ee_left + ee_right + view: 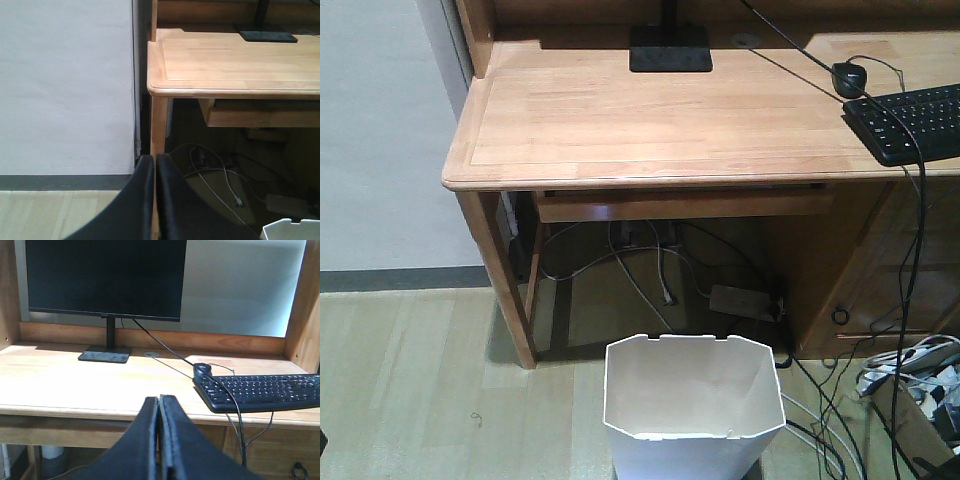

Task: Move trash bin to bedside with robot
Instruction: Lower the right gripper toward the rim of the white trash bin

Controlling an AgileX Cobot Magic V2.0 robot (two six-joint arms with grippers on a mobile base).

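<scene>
The white trash bin (692, 405) stands on the floor in front of the wooden desk, low in the exterior view, its notched rim facing up and nothing visible inside. A corner of the trash bin (290, 231) shows at the bottom right of the left wrist view. My left gripper (154, 161) is shut with nothing in it, held in the air facing the desk's left leg, left of the bin. My right gripper (159, 402) is shut and empty, raised at desk height facing the monitor. The bedside is out of view.
The wooden desk (650, 120) carries a black monitor (105, 277), a keyboard (910, 120) and a mouse (847, 76). Loose cables (650, 265) and a power strip lie under the desk. A box with clutter (920, 385) sits right of the bin. A white wall (65, 85) is on the left.
</scene>
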